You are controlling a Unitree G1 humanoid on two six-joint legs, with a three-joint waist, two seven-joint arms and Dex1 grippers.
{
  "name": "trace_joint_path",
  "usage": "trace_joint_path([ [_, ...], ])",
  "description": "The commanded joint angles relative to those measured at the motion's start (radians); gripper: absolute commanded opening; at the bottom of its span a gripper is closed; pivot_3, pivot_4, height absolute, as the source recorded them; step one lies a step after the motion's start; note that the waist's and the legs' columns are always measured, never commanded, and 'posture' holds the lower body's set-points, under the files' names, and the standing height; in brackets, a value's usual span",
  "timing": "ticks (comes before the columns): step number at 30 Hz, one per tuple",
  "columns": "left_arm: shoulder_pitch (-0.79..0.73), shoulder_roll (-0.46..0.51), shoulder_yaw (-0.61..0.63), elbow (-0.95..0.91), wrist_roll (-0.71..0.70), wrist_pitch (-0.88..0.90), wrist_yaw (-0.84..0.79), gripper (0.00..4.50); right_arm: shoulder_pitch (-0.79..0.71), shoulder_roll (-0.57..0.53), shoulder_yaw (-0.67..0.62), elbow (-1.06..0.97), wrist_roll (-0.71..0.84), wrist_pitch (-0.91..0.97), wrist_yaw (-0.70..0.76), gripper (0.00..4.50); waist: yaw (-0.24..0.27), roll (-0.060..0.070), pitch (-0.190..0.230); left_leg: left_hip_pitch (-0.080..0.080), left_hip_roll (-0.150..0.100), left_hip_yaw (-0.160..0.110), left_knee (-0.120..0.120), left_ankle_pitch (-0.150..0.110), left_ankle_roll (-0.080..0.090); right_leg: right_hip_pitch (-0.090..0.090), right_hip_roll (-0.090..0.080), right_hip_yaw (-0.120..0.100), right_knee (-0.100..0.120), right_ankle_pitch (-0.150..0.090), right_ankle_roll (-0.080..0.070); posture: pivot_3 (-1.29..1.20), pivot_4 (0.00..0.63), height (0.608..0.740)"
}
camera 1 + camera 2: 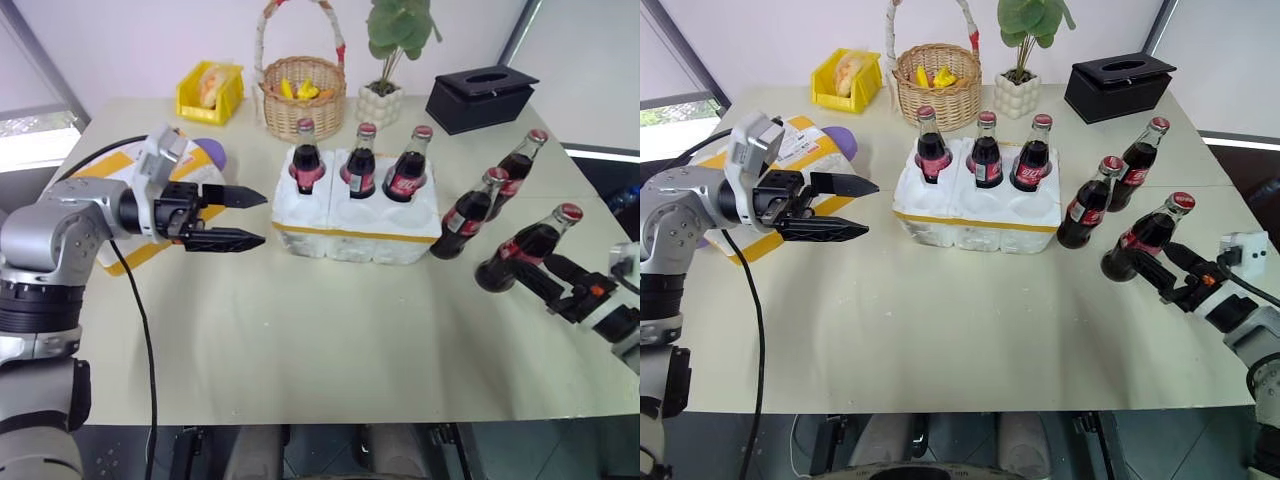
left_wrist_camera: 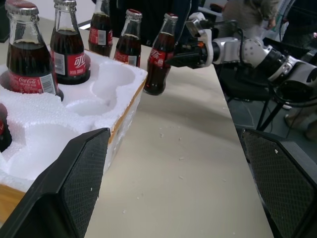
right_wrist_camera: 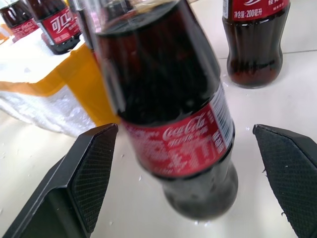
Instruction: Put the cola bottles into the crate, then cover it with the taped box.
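I am bringing my right gripper (image 1: 1162, 268) up to the bottle (image 1: 1143, 238) nearest the table's right edge, fingers wide apart on either side of its middle and not yet touching the glass. The risk I am seeing: the fingers are sitting up by the label, so a push from either finger before both are closing could be toppling this tall, narrow bottle, and it could be rolling toward the right edge or knocking the 2 bottles (image 1: 1087, 203) standing just beside it, nearer the far edge. The glass is looking smooth and round, so a grip on the label (image 3: 187, 143) could be slipping if I am closing off-centre. My left gripper (image 1: 242, 218) is hovering with fingers apart, empty, just beside the crate's (image 1: 350, 238) left end; it is close enough to be nudging that light foam if it drifts. The crate, a low white foam block with a yellow band, is sitting mid-table toward the far edge, 3 bottles (image 1: 361, 162) filling its far row and 3 near wells (image 2: 42, 144) lying open. Each bottle is small, dark, red-capped and red-labelled. The box (image 1: 800, 150), yellow-taped, is lying by the left edge behind my left arm.
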Motion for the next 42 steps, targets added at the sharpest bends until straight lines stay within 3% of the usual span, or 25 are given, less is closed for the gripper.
trace_joint_path([
  [1,-0.019,0.007,0.010,-0.032,-0.002,-0.001,0.008,4.45,-0.041,0.002,0.010,0.032,-0.018,-0.038,0.011,4.50,0.000,0.000,0.000,0.000,0.000,0.000,0.000,0.000,0.000,0.000,0.000,0.000,0.000,0.000,0.000,0.00,0.150,0.740],
  [10,-0.014,0.004,0.014,-0.041,-0.005,-0.003,0.023,4.45,-0.135,0.013,0.052,0.164,-0.082,-0.117,-0.003,4.50,0.001,0.000,0.000,0.000,0.000,0.000,0.000,0.000,0.000,0.000,0.000,0.000,0.001,0.000,0.000,0.00,0.150,0.740],
  [13,-0.011,0.002,0.013,-0.042,-0.005,-0.004,0.025,4.50,-0.144,0.020,0.042,0.152,-0.073,-0.108,-0.008,3.68,0.000,0.000,0.000,0.000,0.000,0.000,0.000,0.000,0.000,0.000,0.000,0.000,0.001,0.001,0.002,0.00,0.150,0.740],
  [15,-0.008,0.002,0.014,-0.044,-0.006,-0.003,0.026,4.50,-0.134,0.020,0.035,0.132,-0.068,-0.102,-0.009,2.80,0.001,0.000,0.000,0.000,0.000,0.000,0.000,0.000,0.000,0.000,0.000,0.000,0.001,0.001,0.002,0.00,0.150,0.740],
  [25,-0.008,-0.003,0.012,-0.025,0.002,-0.013,0.029,4.50,-0.058,0.022,-0.018,-0.044,-0.008,-0.054,-0.059,2.80,0.000,0.000,0.000,0.000,0.000,0.000,-0.001,0.000,0.000,0.000,0.000,0.000,0.001,0.001,0.003,0.00,0.150,0.740],
  [32,0.034,0.045,0.069,-0.010,-0.010,0.007,0.042,4.50,0.000,-0.046,-0.150,-0.267,0.101,0.041,-0.102,2.80,-0.002,0.004,0.002,0.000,0.000,0.000,-0.001,0.000,0.000,-0.001,0.000,0.001,0.001,0.001,0.003,0.00,0.150,0.740],
  [38,0.099,0.089,0.128,-0.013,-0.016,0.010,0.064,4.50,0.051,-0.187,-0.288,-0.487,0.361,0.216,-0.060,2.80,-0.001,0.004,0.003,0.000,0.000,0.001,-0.002,0.000,0.000,-0.002,0.001,0.002,0.002,-0.001,0.001,0.00,0.150,0.740],
  [42,0.124,0.092,0.151,-0.019,-0.019,0.005,0.083,4.50,-0.047,-0.286,-0.272,-0.523,0.548,0.278,-0.107,2.80,0.000,0.002,0.004,0.000,0.001,0.001,0.000,0.000,0.000,-0.002,0.001,0.002,0.002,-0.001,0.000,0.00,0.150,0.740],
])
